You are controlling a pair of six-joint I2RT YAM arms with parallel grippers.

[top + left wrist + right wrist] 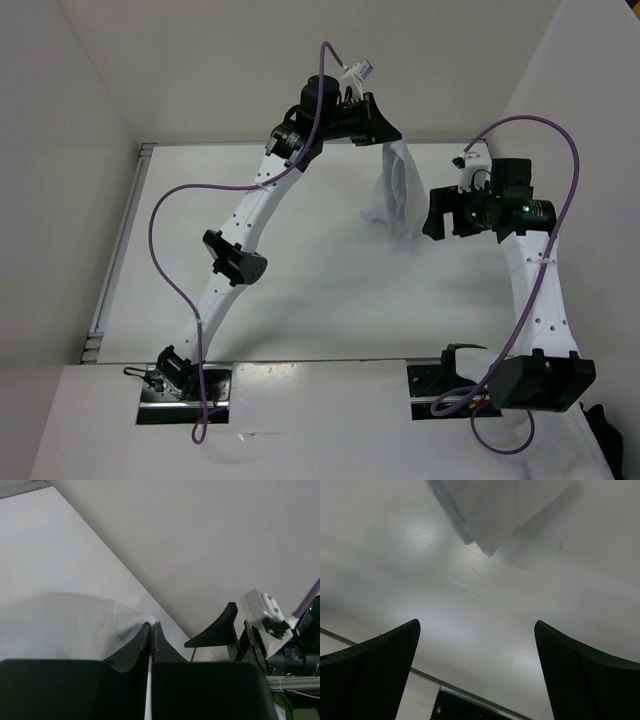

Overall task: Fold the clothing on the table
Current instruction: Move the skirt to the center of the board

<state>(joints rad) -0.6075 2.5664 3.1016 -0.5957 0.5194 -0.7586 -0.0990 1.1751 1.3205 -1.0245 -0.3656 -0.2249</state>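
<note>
1. The left gripper (388, 136) is up over the far middle of the table (320, 310). Its jaws are pressed together on an upper edge of the clothing (396, 190) — the left wrist view shows white fabric pinched right at the fingertips.
2. The clothing hangs from that pinch in a loose, narrow drape toward the tabletop. I cannot tell whether its lowest corner touches the surface.
3. The right gripper (438, 215) sits just beside the hanging cloth, on its right, jaws spread wide — holding nothing, with the cloth's lower corner ahead of its fingers.
</note>
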